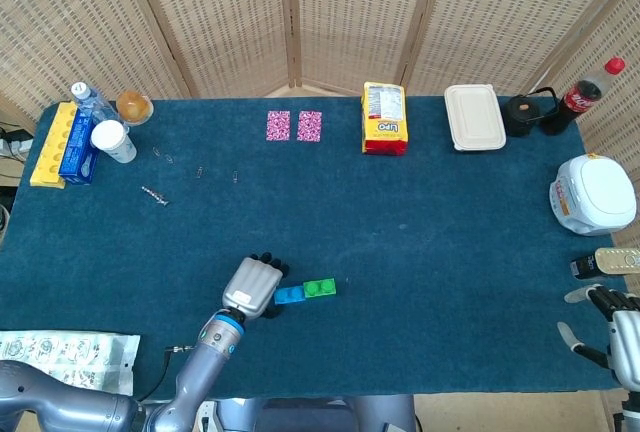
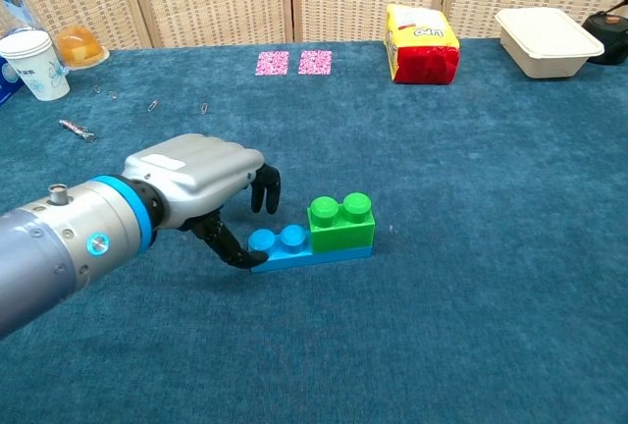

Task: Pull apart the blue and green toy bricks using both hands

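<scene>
We are looking down from the head view at a dark blue felt-covered table [image 1: 420,252]. Near its front edge, a long blue plastic toy brick [image 1: 290,295] is lying flat with a shorter green plastic toy brick [image 1: 320,287] sitting on its right half; the two are joined.

Our silver left hand [image 1: 254,288] is moving in just left of the blue brick. The chest view shows what the head view hides: the dark thumb tip is touching the brick's left end low down, while the other dark fingers [image 2: 266,188] are curling downward above and just left of its two exposed studs, apart from them. The hand is partly open and is not gripping the brick. In that view the blue brick [image 2: 294,249] and green brick [image 2: 341,222] show as a low step, green on top at the right.

Only the head view shows our right hand [image 1: 612,324], far to the right of the bricks at the table's front right corner. Its fingers are spread and it is holding nothing.

Far behind the bricks, both views show two small pink patterned cards [image 1: 294,125] and a yellow and red snack bag [image 1: 385,118]. The head view alone shows a white rounded plastic tub far to the bricks' right.
</scene>
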